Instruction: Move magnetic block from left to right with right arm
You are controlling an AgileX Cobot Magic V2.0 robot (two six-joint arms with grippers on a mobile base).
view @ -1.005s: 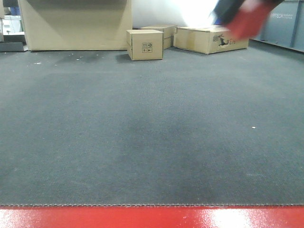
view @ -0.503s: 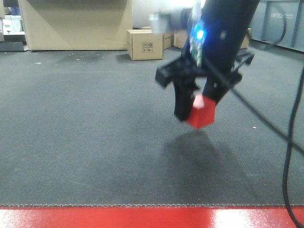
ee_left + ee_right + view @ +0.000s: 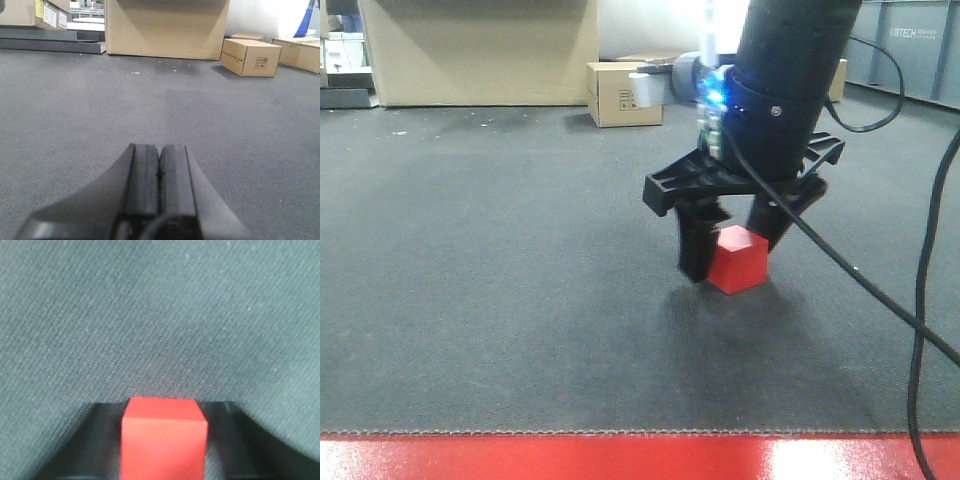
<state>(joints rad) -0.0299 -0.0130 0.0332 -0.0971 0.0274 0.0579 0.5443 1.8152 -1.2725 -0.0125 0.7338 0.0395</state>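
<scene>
Magnetic block (image 3: 737, 260) down at carpet (image 3: 500, 300) level, well in front of small cardboard box (image 3: 624, 93), pinched between fingers of right gripper (image 3: 730, 258). Contact with carpet likely but not certain. Cube, so no long axis; one vertical edge turned toward front camera, top face roughly level. Risks: sticking to a finger on release if pads attract it; tipping or dragging if lifted off-centre. Left gripper (image 3: 159, 172) pressed together, holding nothing.

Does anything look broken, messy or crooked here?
Nothing looks broken or spilled. The red block sits between the right claw's fingers, turned corner-first toward the front camera, down at the grey carpet. The left claw is shut and empty.
</scene>
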